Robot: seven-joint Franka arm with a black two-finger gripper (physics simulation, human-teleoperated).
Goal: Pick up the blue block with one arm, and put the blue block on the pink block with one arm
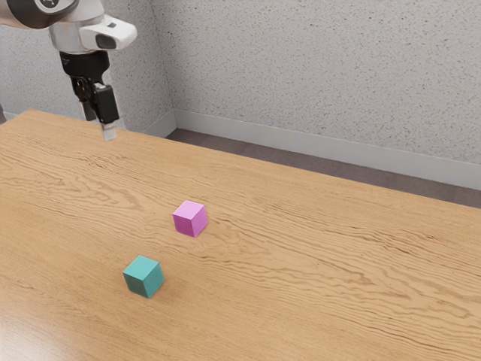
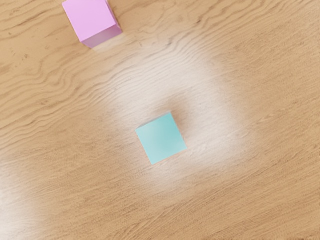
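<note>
Wood table (image 1: 338,248) bears the blue block (image 1: 143,276) at lower left, near the pink block (image 1: 189,218). Our gripper (image 1: 109,134), upper left, holds nothing; how open, we cannot tell. Likely light, rigid: pinch opposite flat faces.

Our arm (image 1: 75,30) runs off the exterior view's upper left corner. In the wrist view the picture's edge clips the pink block (image 2: 90,20), and a pale blur washes over the table (image 2: 260,200) grain around the blue block (image 2: 161,138).
</note>
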